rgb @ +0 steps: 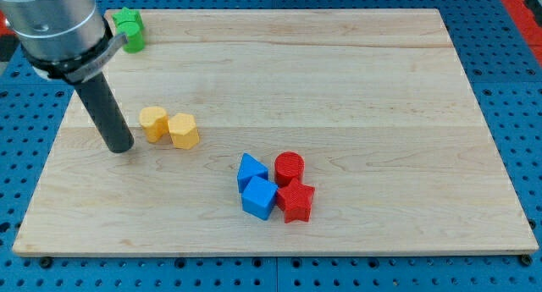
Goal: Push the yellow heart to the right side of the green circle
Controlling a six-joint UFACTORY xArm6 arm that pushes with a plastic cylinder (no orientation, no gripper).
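The yellow heart (153,123) lies at the board's left, touching a yellow hexagon (183,130) on its right. My tip (121,147) rests on the board just left of the heart, a small gap apart. A green star (129,28) sits at the board's top left corner, partly hidden behind the arm. A green circle sits right by it.
A tight cluster lies below the board's centre: a blue triangle (251,168), a blue cube (259,198), a red cylinder (289,168) and a red star (296,201). The wooden board (356,89) lies on a blue perforated table.
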